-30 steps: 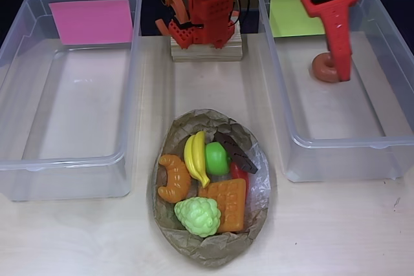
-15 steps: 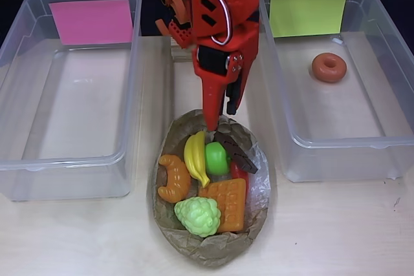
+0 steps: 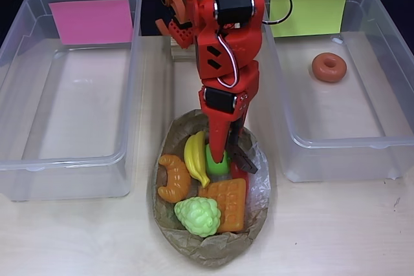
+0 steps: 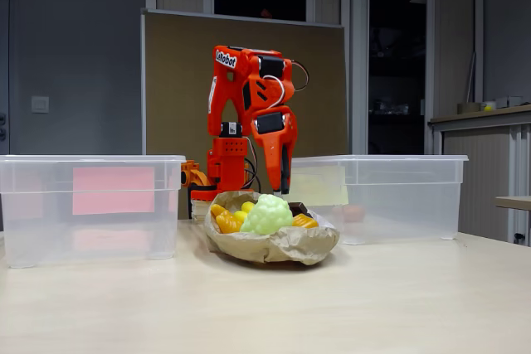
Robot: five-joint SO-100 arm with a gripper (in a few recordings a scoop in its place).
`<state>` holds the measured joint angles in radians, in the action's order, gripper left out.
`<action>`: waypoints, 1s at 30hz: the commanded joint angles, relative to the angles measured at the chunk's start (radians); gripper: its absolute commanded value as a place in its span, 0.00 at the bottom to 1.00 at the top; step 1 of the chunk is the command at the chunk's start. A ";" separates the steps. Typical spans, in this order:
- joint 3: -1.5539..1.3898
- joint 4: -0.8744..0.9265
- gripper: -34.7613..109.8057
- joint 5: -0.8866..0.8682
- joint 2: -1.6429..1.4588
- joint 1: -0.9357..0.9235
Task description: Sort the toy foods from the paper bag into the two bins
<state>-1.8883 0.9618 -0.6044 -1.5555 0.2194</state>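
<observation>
Pointing straight down, the pincer [image 3: 223, 153] reached into the upper part of the paper bag [image 3: 194, 245] at the centre of the overhead view, its tips at the green apple [image 3: 217, 161]; whether its fingers were spread or closed round anything could not be told. Beside the apple lay the yellow bananas [image 3: 195, 154], the croissant [image 3: 173, 178], the orange waffle [image 3: 228, 201], the pale green grapes [image 3: 198, 216] and the brown chocolate bar [image 3: 246, 158], with a sliver of red chili [image 3: 240, 172] just below the bar. The donut [image 3: 328, 67] lay alone in the right bin [image 3: 336, 137], near its yellow-green label [image 3: 310, 12]. The left bin [image 3: 39, 159] carried a pink label [image 3: 92, 20].

The table [image 4: 265, 304] was pale wood-grain laminate. In the fixed view a brown board [image 4: 174, 80] stood behind the orange arm [image 4: 249, 113], with a grey wall [image 4: 66, 47] and a light switch [image 4: 39, 104] at left, dark windows above, and a cabinet [image 4: 481, 172] at right. White lettering near the arm's top was too small to read surely. The arm's base sat on a wooden block [image 3: 184, 48] between the bins.
</observation>
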 commanded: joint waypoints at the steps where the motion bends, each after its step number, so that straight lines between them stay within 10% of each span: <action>1: -0.014 -0.021 0.41 -0.029 0.005 0.025; 30: -0.075 -0.158 0.33 -0.206 0.094 0.086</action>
<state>-1.9589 0.8145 -0.7854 -1.4435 0.2853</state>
